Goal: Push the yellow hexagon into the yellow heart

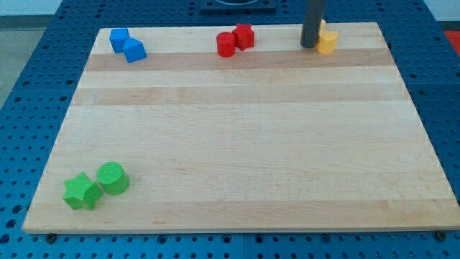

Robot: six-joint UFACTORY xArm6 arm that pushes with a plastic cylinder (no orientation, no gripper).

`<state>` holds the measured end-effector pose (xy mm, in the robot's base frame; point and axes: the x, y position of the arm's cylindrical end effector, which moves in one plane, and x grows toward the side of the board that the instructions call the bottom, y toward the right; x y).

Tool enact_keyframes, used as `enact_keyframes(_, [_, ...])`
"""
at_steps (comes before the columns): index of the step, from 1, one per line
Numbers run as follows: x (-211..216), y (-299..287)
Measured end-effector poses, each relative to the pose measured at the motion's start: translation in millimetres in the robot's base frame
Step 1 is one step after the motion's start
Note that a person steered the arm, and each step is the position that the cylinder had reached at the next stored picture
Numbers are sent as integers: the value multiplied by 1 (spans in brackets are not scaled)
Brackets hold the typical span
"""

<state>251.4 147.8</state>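
Two yellow blocks sit touching at the view's top right, near the board's top edge. The nearer yellow block [328,42] shows well. The farther yellow block [323,26] is mostly hidden behind my rod. I cannot tell which one is the hexagon and which the heart. My tip [309,47] rests on the board just left of the nearer yellow block, touching it or nearly so.
Two blue blocks [126,44] lie together at the top left. A red cylinder [226,44] and a second red block [244,36] sit at the top middle. A green star [80,192] and a green cylinder [113,178] sit at the bottom left of the wooden board [237,137].
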Motion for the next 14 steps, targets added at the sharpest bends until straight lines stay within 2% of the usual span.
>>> enact_keyframes(2, [-2, 8])
enact_keyframes(4, [-5, -29])
enact_keyframes(8, [-58, -26])
enact_keyframes(14, [-48, -8])
